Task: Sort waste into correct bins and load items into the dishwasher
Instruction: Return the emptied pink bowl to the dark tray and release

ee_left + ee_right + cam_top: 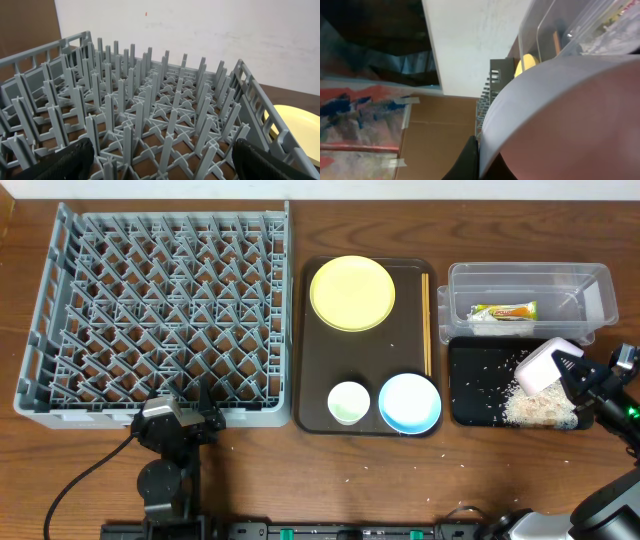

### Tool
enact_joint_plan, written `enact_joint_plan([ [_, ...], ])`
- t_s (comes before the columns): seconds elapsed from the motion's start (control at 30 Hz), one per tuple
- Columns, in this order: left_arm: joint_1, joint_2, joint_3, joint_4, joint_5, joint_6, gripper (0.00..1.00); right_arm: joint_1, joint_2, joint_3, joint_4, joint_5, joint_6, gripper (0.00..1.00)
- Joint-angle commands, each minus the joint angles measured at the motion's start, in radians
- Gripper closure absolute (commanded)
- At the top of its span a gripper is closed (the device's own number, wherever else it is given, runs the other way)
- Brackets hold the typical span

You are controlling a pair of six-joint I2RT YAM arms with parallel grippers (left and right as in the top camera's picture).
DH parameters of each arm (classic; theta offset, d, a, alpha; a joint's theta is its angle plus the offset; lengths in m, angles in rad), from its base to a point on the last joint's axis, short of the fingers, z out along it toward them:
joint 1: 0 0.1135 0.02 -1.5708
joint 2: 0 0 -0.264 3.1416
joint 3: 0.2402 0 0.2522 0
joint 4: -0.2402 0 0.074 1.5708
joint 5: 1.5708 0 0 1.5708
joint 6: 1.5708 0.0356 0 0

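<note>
Wooden table (300,480), grey dish rack (40,320) on the left. The right gripper (572,372) is clamped on the white cup (540,367), tipped over the black tray (470,395), with rice (535,410) heaped beneath: the emptying step, I'd say. The left gripper (185,412) hangs with jaws wide apart, empty, at the rack's near edge. Next, likely: level the cup and carry it across to the rack.

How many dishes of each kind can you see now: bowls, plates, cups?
Bowls: 1, the blue bowl
Plates: 1, the yellow plate
Cups: 2, the green cup and the white cup
Total: 4
</note>
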Motion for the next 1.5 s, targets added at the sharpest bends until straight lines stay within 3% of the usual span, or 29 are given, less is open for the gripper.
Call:
enact_joint_plan([
  [0.0, 0.004, -0.006, -0.019, -0.039, -0.01, 0.006, 0.11, 0.003, -0.01, -0.003, 0.005, -0.019, 0.01, 0.99],
  [0.2, 0.004, -0.006, -0.019, -0.039, -0.01, 0.006, 0.11, 0.066, -0.031, 0.013, 0.02, 0.001, 0.002, 0.99],
  [0.37, 0.004, -0.006, -0.019, -0.039, -0.01, 0.006, 0.11, 0.257, -0.157, 0.163, 0.011, 0.221, 0.081, 0.99],
  [0.67, 0.004, -0.006, -0.019, -0.039, -0.01, 0.006, 0.11, 0.793, -0.234, 0.518, -0.03, 0.764, 0.161, 0.99],
  [0.93, 0.004, -0.006, -0.019, -0.039, -0.01, 0.006, 0.11, 1.223, -0.1, 0.569, -0.001, 1.234, 0.19, 0.99],
  [1.17, 0.004, -0.006, -0.019, -0.039, -0.01, 0.006, 0.11, 1.36, 0.102, 0.568, 0.005, 1.266, 0.214, 0.99],
  [1.47, 0.004, -0.006, -0.019, -0.039, -0.01, 0.006, 0.11, 1.411, 0.299, 0.568, -0.003, 1.26, 0.303, 0.99],
])
